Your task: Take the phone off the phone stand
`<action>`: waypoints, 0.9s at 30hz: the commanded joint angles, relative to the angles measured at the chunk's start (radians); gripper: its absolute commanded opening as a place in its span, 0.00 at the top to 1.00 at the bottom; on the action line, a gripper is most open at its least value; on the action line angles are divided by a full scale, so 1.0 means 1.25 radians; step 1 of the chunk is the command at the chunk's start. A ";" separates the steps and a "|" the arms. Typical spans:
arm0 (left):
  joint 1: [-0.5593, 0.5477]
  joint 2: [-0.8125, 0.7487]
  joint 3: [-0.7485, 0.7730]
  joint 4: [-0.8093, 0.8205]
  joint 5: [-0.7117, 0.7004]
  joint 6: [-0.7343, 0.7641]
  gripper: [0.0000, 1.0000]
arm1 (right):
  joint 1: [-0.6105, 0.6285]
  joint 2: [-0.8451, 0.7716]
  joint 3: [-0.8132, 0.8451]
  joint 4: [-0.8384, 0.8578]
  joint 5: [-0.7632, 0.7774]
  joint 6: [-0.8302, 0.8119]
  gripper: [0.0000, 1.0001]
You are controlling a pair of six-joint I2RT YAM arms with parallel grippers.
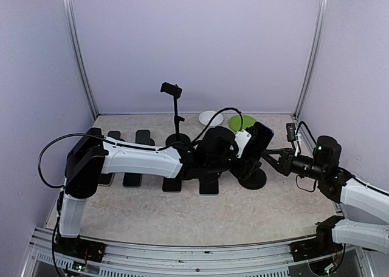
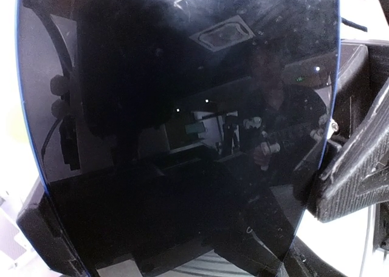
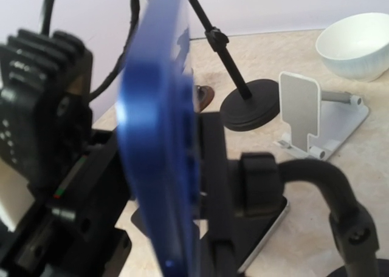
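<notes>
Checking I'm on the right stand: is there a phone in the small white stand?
No, the white stand is empty; its back plate shows bare, near the white bowl.

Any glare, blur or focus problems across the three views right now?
Left wrist: phone glass fills the frame, dark and mirror-like, glare at top. Right wrist: phone edge close and blurred; bowl behind sharper. Top: even light, soft shadows.
</notes>
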 commanded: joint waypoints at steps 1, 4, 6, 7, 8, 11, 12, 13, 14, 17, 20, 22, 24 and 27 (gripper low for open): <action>0.125 -0.047 -0.022 -0.043 -0.214 -0.106 0.79 | -0.038 -0.038 -0.023 -0.046 -0.018 0.003 1.00; 0.135 -0.046 -0.016 -0.059 -0.237 -0.133 0.79 | -0.040 -0.039 -0.028 -0.045 -0.028 0.000 1.00; 0.142 -0.045 -0.014 -0.061 -0.228 -0.153 0.80 | -0.039 -0.037 -0.031 -0.045 -0.035 -0.001 1.00; 0.145 -0.045 -0.016 -0.054 -0.210 -0.156 0.80 | -0.040 -0.037 -0.032 -0.043 -0.036 -0.002 1.00; 0.146 -0.046 -0.021 -0.045 -0.193 -0.157 0.80 | -0.040 -0.037 -0.032 -0.041 -0.039 -0.004 1.00; 0.148 -0.044 -0.020 -0.033 -0.149 -0.153 0.80 | -0.040 -0.039 -0.034 -0.039 -0.047 -0.009 1.00; 0.148 -0.044 -0.021 -0.029 -0.137 -0.152 0.81 | -0.040 -0.040 -0.033 -0.041 -0.047 -0.010 1.00; 0.149 -0.048 -0.029 -0.018 -0.104 -0.142 0.81 | -0.040 -0.041 -0.034 -0.042 -0.045 -0.010 1.00; 0.148 -0.054 -0.040 0.007 -0.081 -0.137 0.81 | -0.039 -0.042 -0.035 -0.043 -0.043 -0.010 1.00; 0.146 -0.072 -0.070 0.058 0.002 -0.118 0.81 | -0.040 -0.047 -0.035 -0.040 -0.033 -0.009 1.00; 0.127 -0.089 -0.098 0.103 0.081 -0.071 0.81 | -0.041 -0.047 -0.037 -0.030 -0.019 -0.004 1.00; 0.107 -0.087 -0.094 0.106 0.111 -0.045 0.81 | -0.041 -0.040 -0.038 -0.021 -0.014 0.002 1.00; 0.092 -0.077 -0.088 0.107 0.143 -0.034 0.81 | -0.040 -0.033 -0.037 -0.011 -0.015 0.005 1.00; 0.066 -0.068 -0.093 0.136 0.205 -0.033 0.81 | -0.040 -0.025 -0.037 0.001 -0.013 0.008 1.00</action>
